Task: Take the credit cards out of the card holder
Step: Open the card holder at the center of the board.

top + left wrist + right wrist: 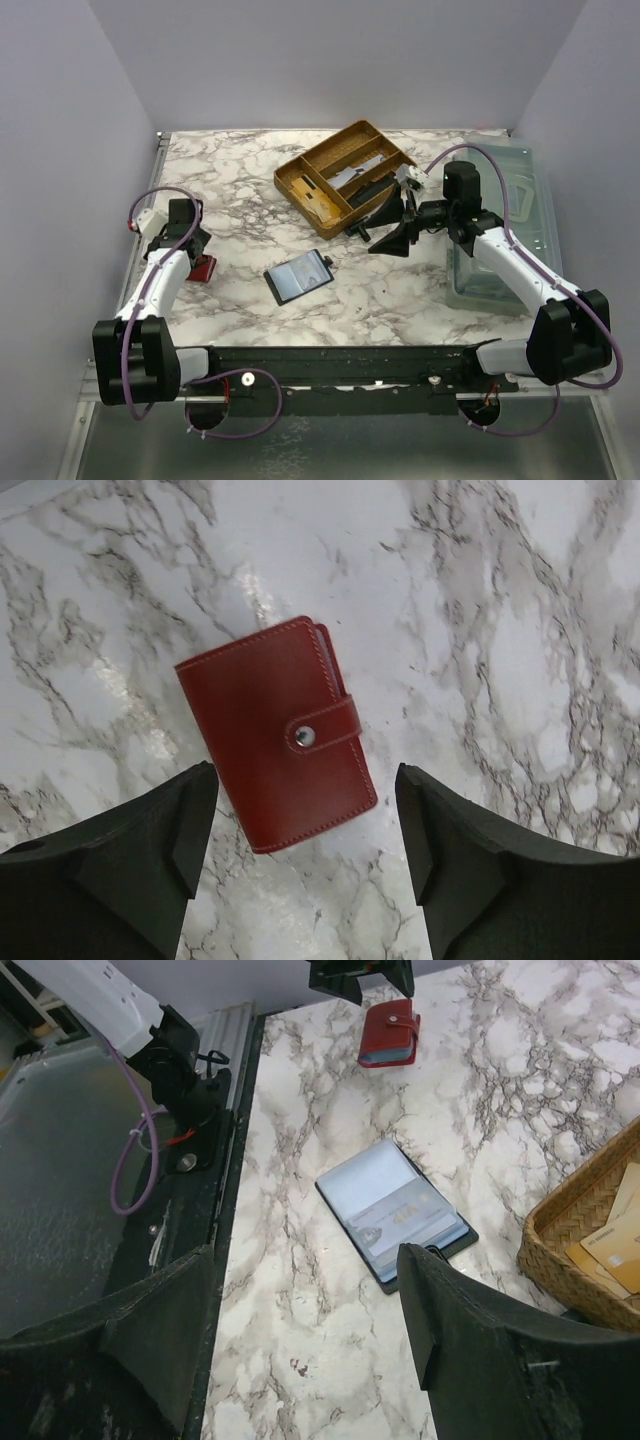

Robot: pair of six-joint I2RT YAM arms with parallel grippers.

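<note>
An open dark card holder (pixel 298 277) (pixel 395 1218) lies flat at the table's middle. The pale grey-blue credit cards (pixel 385 1180) lie in its halves. At the left lies a red leather holder (pixel 275 730) (pixel 204 268) (pixel 388 1035), shut by a snap strap, with card edges showing at one side. My left gripper (pixel 303 815) (pixel 188 243) hangs above the red holder's far end, open, its fingers apart from it. My right gripper (pixel 305 1260) (pixel 380 228) is open and holds nothing; it hovers right of the dark holder, next to the basket.
A wicker divided basket (pixel 300 180) (pixel 560 1240) with cards and small items stands at the back middle. A clear plastic bin (pixel 515 200) runs along the right edge. A black rail (pixel 330 365) borders the near edge.
</note>
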